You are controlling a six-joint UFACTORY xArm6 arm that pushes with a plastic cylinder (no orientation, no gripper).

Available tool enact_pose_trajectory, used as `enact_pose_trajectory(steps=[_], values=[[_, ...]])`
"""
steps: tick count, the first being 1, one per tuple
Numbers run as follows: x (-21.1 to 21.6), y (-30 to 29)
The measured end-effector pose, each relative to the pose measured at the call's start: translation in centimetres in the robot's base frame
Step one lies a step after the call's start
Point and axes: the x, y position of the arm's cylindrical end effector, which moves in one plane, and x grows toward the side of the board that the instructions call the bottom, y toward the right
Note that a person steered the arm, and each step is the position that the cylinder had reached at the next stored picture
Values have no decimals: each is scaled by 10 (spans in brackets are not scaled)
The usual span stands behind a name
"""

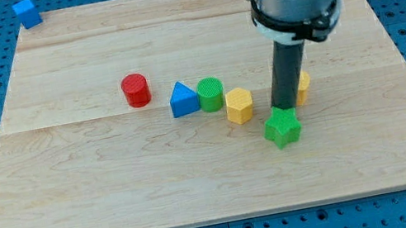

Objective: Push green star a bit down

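Tip [285, 107] of the gripperless rod is touching the green star's [282, 127] top edge at the counter's [75, 195] lower right, but an off-centre push risks spinning it aside toward the yellow hexagon [239, 105].

My arm comes down from the view's top, right of centre, as a broad grey cylinder ringed at its lower edge by a dark clamp band with a white collar beneath. From it a straight dark rod hangs almost upright, narrow against the housing above. My tip [285, 106] sits low at the table's surface, just above the green star [282, 127] in the view, touching or nearly touching its upper edge
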Motion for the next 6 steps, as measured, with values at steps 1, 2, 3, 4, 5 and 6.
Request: enact_pose_trajectory(steps=[1, 2, 3, 4, 5, 6], values=[[4, -7], [-19, -14], [1, -29], [44, -38], [56, -20], [69, -47]])
